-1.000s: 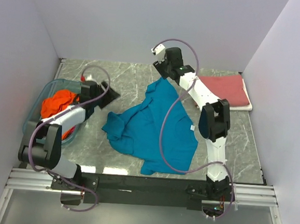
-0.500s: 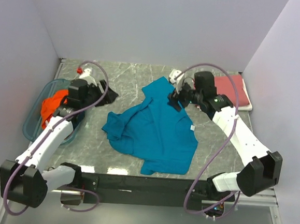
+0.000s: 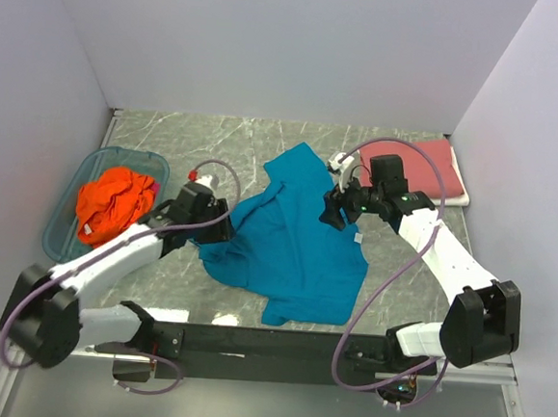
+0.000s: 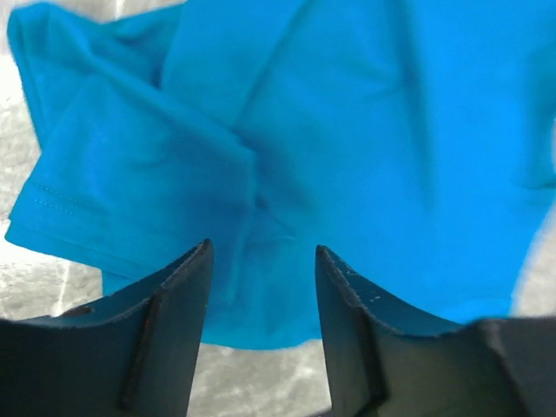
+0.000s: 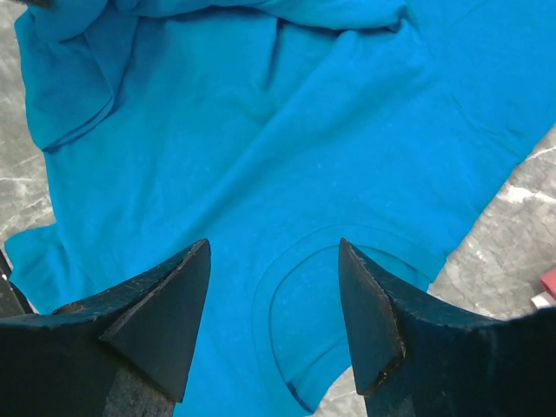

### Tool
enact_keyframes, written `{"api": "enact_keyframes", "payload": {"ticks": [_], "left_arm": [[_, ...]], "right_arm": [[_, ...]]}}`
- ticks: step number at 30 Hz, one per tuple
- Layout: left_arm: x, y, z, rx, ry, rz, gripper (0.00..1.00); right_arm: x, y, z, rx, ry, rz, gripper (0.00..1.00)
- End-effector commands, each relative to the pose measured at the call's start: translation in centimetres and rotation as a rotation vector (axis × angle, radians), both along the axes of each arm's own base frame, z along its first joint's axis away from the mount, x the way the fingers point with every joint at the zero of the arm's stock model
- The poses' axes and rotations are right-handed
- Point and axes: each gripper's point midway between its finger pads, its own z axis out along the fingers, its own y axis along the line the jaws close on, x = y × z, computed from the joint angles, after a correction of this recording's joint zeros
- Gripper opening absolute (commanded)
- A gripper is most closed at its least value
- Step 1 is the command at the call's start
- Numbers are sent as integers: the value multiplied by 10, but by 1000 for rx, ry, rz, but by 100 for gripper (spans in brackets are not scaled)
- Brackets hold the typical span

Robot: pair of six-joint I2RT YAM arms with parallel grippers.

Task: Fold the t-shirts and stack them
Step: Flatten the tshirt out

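Observation:
A teal blue t-shirt [image 3: 291,238] lies crumpled and spread in the middle of the table. It fills the left wrist view [image 4: 347,130] and the right wrist view [image 5: 261,148]. My left gripper [image 3: 222,214] is open over the shirt's left sleeve edge. My right gripper [image 3: 332,211] is open over the collar on the shirt's right side. A dusty red t-shirt [image 3: 420,166] lies folded at the back right. A bright orange t-shirt [image 3: 110,203] lies bunched in the blue plastic tub [image 3: 62,232] at the left.
White walls close in the table on three sides. The grey marble table [image 3: 216,146] shows bare at the back and at the right front. A black rail runs along the near edge.
The left arm has come nearer from beside the tub to the teal shirt's left edge. The right arm has come nearer, from the back edge to the collar.

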Motion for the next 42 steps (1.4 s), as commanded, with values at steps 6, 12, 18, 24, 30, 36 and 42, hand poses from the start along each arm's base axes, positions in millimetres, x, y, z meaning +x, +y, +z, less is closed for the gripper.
{"api": "enact_keyframes", "payload": {"ticks": [6,12,18,24,30,36,42], "left_arm": [[32,36,-39,375,57,146,26],[64,55,27,441,-121,258,0],[108,82,58,435,-124,276,0],[156,112,29,511,10,267,11],[167,114,63,483,-56,280,55],[129,82,142,235,-311,144,68],[41,34,101,-99,-213,-45,83]], "right_arm": [[-1,3,11,59,-7,23,66],[-4,5,9,67,11,44,65],[-4,3,7,57,9,46,64],[-7,3,4,46,15,72,64],[-35,10,-2,51,18,247,64],[-101,34,-31,-36,-29,604,63],[-170,41,-82,-242,-153,889,64]]}}
